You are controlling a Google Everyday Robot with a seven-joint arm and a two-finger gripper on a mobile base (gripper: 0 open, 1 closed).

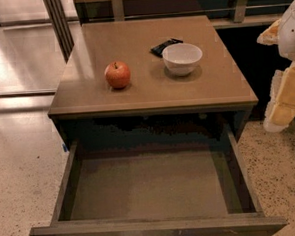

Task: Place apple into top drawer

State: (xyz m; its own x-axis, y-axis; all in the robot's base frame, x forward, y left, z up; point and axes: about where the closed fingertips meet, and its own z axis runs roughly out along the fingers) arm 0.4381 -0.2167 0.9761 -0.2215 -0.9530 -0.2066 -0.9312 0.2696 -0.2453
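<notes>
The apple (118, 74) sits upright on the counter (136, 98), stem up, in the left half of the top. It is nearer the left edge than the right, and somewhat closer to the front edge than to the back. Well apart to its right, a white bowl (182, 58) stands in the right half, slightly farther back than the apple. A small dark flat object (164, 46) lies just behind the bowl's left side, toward the back edge; the bowl's rim hides part of it, and what it is cannot be told. Below the counter's front edge the top drawer (159, 232) stands pulled far out, its front panel toward the camera, its side walls running back under the front edge and its plain bottom in view. The apple is on the counter, not in the drawer. The gripper (285, 99), pale and yellowish, hangs beyond the counter's right edge, near the front right corner, above the speckled floor (20, 168). It touches neither the counter nor anything on it, and it is well apart from the apple. It is open.
</notes>
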